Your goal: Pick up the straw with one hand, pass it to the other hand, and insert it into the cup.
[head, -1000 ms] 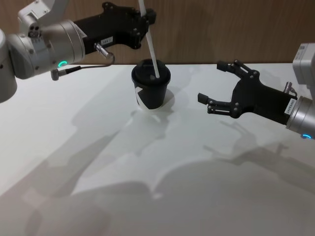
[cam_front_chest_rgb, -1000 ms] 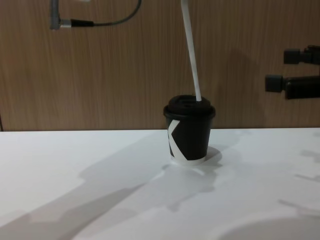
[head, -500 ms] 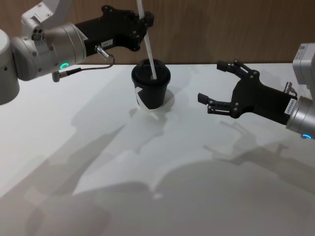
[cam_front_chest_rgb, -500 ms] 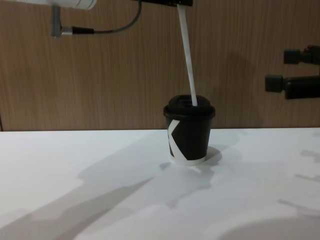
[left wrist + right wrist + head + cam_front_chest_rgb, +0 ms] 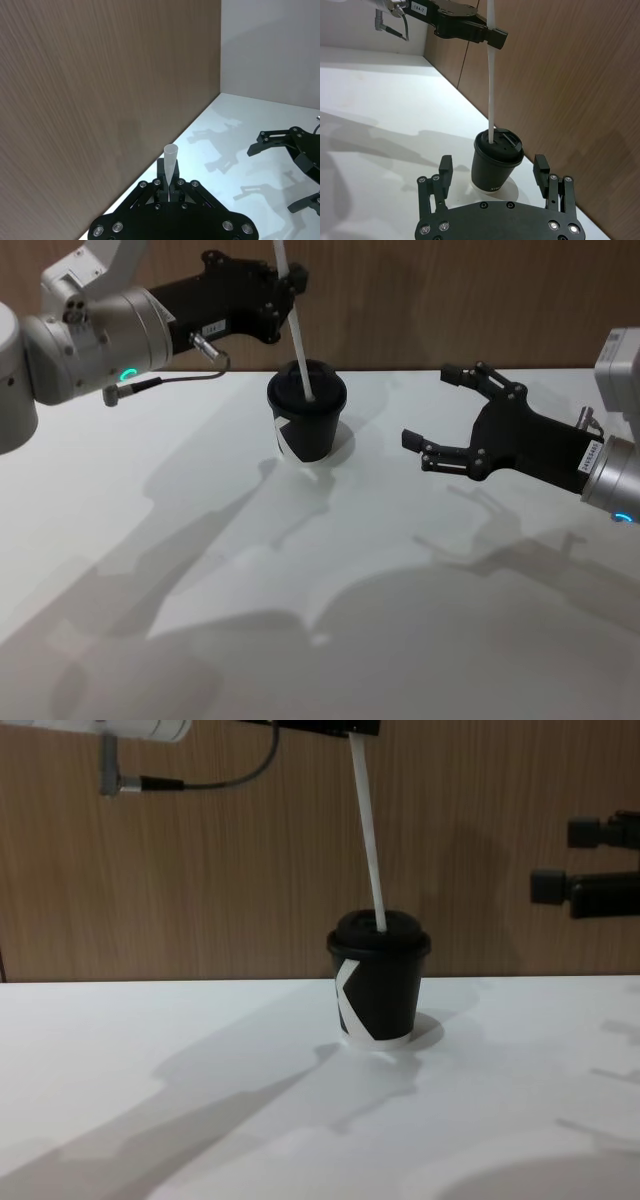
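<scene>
Above the cup (image 5: 306, 421), the left gripper (image 5: 288, 282) pinches the straw (image 5: 295, 332) near its upper end, fingers closed on it. From that grip the straw slants down to the cup's black lid (image 5: 379, 930), its lower tip touching the lid top or just entering the hole; which of the two cannot be told. Off to the cup's right, well apart from it, the right gripper (image 5: 452, 408) hangs over the table (image 5: 200, 570) with its fingers spread and nothing between them.

By its look, the straw is light, thin and easily bent or crushed, so a soft pinch high on the shaft seems right, with any push sent straight along its length. The small paper cup looks light enough to tip if the tip drags sideways.

The left wrist view shows the straw's open top end (image 5: 170, 149) poking past the clamping fingers. The right wrist view looks down on the lid's raised spout (image 5: 506, 138) just beside the straw, and the chest view gives the side-on lean.
</scene>
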